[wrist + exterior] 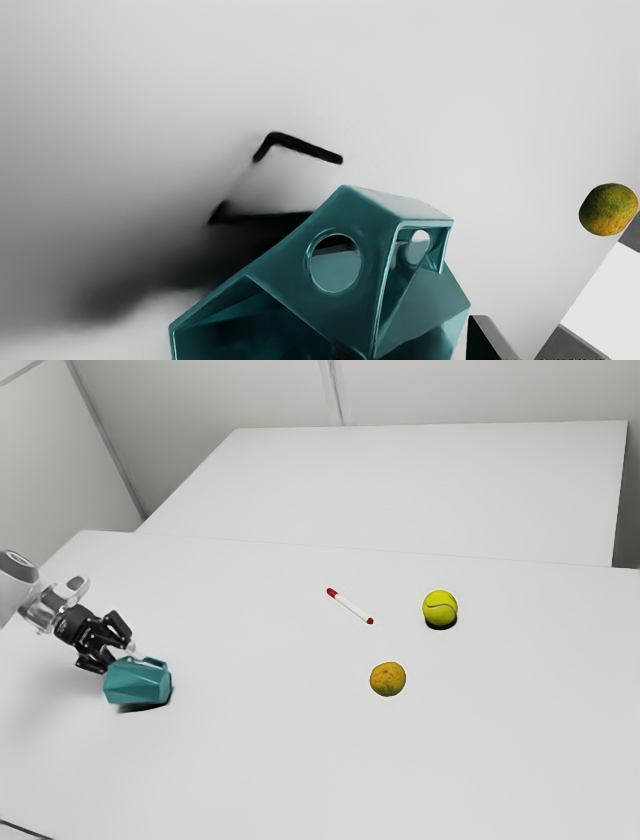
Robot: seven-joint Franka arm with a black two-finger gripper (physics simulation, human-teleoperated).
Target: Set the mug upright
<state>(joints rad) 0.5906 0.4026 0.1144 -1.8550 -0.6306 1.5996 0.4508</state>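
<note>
In the exterior view, I have the gripper (118, 650) low over the counter (260, 770), toward the exterior view's left, right next to the teal mug (138, 685). The mug lies on its side, with a dark shadow beneath it. My gripper is released, its two fingers spread apart; I cannot tell from here whether either one touches the mug. Well apart from them, out toward the exterior view's right, are an orange fruit (388, 679) and, beyond it, a yellow-green tennis ball (440, 607). A white marker with red ends (350, 606) lies at a slant between the mug and the ball. A thin dark cord (25, 830) shows at the exterior view's lower left corner.

In the wrist view, the mug is large and close to my camera, tipped over, its faceted teal sides and part of its hollow inside facing me. There is a round hole in one angular face. One fingertip (487, 342) sits just beside the mug's side; the mug blocks my look at the other. Dark shadows spread over the counter beside the mug, and the fruit rests well apart from it, mottled green and orange.
</note>
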